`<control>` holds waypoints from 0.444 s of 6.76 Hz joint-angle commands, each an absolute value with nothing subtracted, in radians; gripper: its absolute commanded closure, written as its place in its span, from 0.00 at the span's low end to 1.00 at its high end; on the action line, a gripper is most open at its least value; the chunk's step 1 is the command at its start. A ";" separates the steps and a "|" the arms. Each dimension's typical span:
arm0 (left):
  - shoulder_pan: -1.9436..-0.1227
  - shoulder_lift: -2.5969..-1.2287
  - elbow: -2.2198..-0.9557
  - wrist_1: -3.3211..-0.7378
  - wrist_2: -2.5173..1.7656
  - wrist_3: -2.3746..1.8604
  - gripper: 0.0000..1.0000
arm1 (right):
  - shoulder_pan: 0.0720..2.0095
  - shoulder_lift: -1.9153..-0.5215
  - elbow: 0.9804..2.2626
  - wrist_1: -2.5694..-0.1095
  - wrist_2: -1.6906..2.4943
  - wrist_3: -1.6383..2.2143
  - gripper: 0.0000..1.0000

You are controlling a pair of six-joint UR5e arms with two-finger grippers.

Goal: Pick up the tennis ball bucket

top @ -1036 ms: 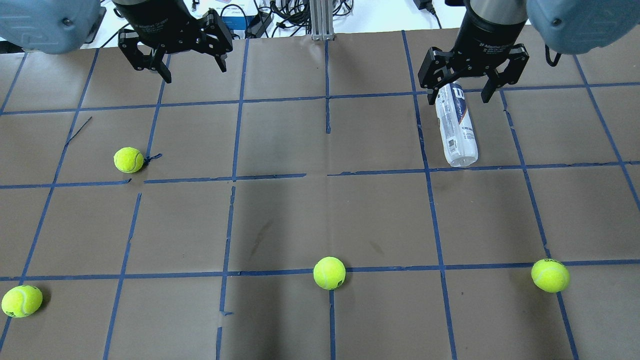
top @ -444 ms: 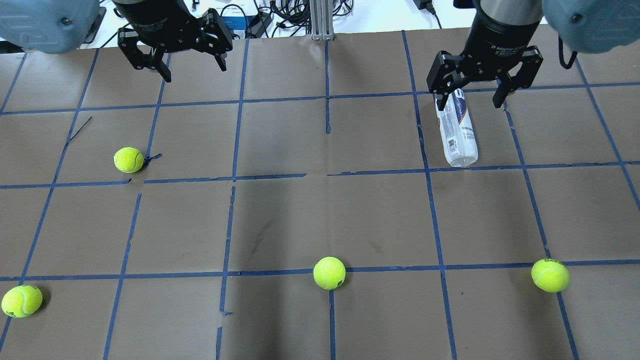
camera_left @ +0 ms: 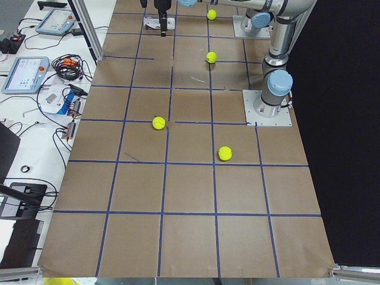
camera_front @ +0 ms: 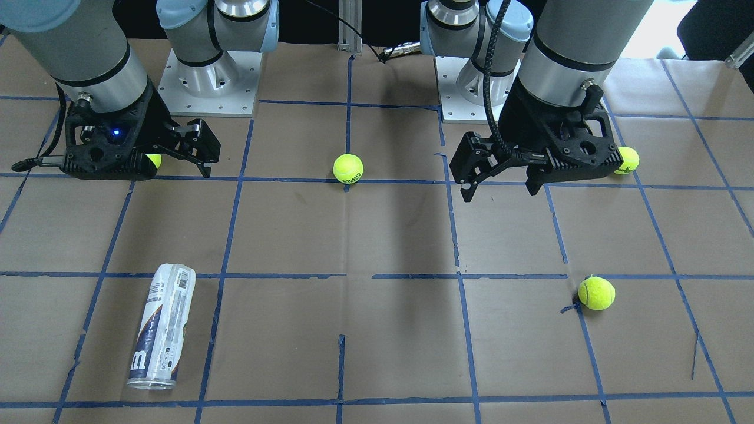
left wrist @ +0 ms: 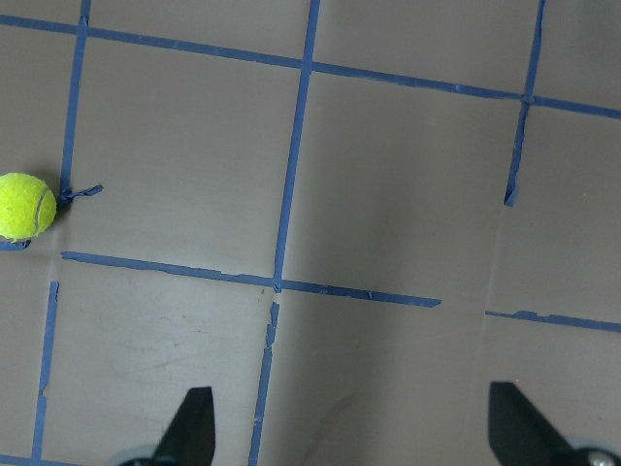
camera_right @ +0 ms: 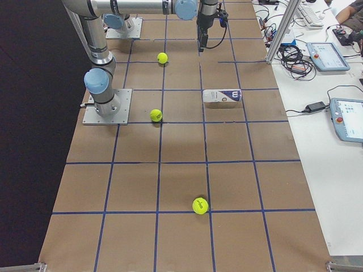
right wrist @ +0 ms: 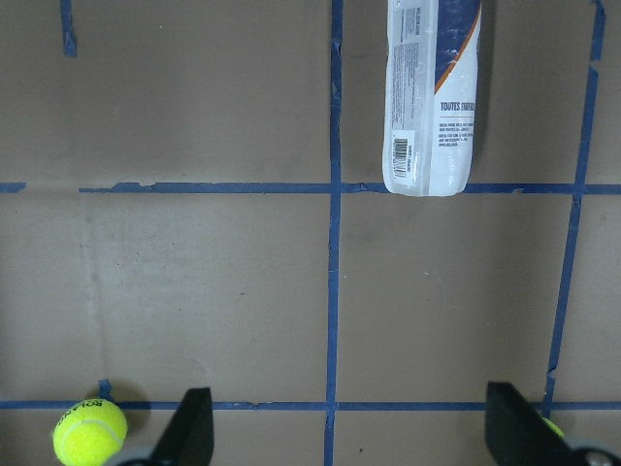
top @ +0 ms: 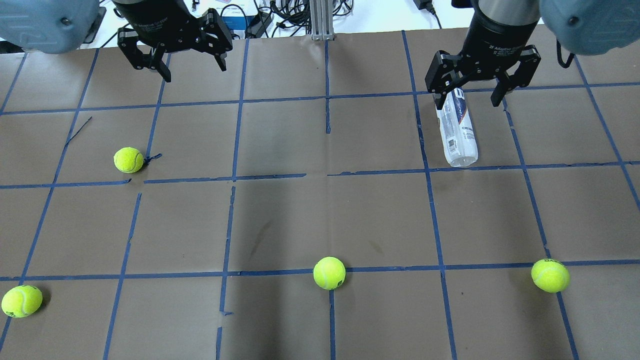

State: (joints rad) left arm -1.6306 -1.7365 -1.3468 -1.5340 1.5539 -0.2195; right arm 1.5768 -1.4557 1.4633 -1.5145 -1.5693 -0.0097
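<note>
Right gripper (top: 467, 100) hung with its jaws spread wide and nothing between them, high over the table (top: 280, 140). Left gripper (top: 195, 72) was likewise wide open and empty, well apart from it on the other side. White lettering on each wrist looked like "2F Adaptive Gripper", though it was small.

The tennis ball tube (top: 459, 135) lay on its side on the brown paper, untouched. From overhead its far end was hidden behind the right gripper, but the right wrist camera showed the tube (right wrist: 432, 97) lying out ahead of the fingertips, not between them. Its label carried a large white "W" on navy, the words "TOUTES SURFACES", smaller print too fine to read, and a barcode. The silvery rim (camera_front: 152, 384) pointed away from the robot.

Blue tape marked the paper into squares. Four loose tennis balls sat well clear of the tube: one (top: 128, 160) near the left gripper, three (top: 22, 301) (top: 329, 273) (top: 550, 275) along the near row.
</note>
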 commanded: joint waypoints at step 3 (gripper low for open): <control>-1.631 -1.736 -1.347 -1.534 1.552 -0.221 0.00 | 1.569 -1.344 1.465 -1.704 -1.583 -0.112 0.00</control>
